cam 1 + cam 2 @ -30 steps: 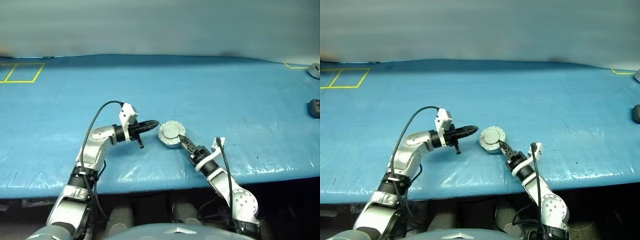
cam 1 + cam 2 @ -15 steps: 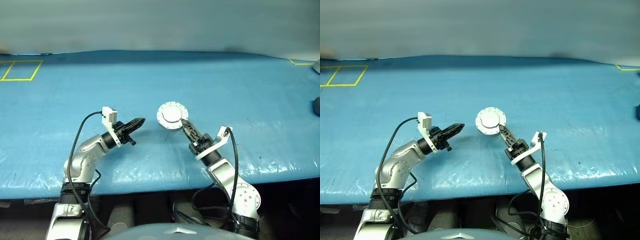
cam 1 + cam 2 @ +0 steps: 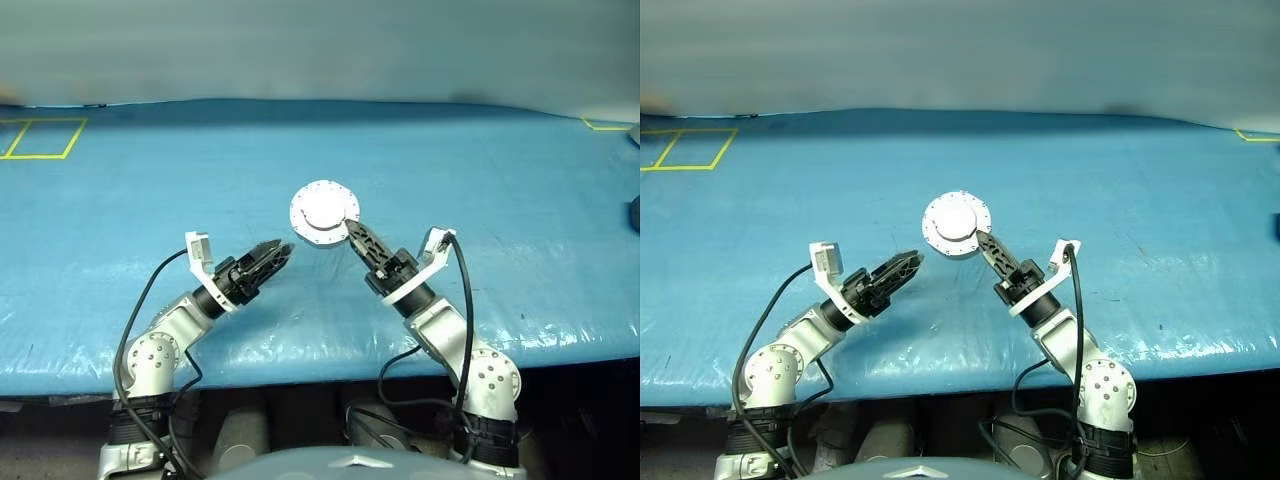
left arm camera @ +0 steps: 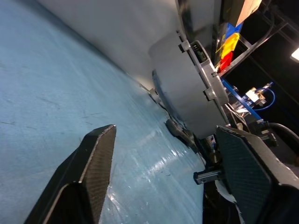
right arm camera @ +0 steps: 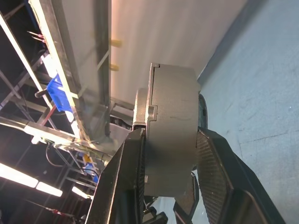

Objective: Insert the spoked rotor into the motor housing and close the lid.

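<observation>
My right gripper is shut on the motor housing, a round silver-grey puck held up off the blue table with its flat pale face tilted toward the head camera. In the right wrist view the housing sits edge-on between the two fingers, and a thin flanged disc, apparently the lid, lies against one face. My left gripper hangs a little to the left of the housing, open and holding nothing. In the left wrist view its fingers stand wide apart, with the housing beyond them. The spoked rotor is hidden.
A dark object and a grey one lie at the table's far right edge. Yellow tape squares mark the far left corner. The table's front edge runs just below both arms.
The right gripper lifted the housing off the table and carried it up and left. The left gripper drew back toward me, rolled and went from shut to open.
</observation>
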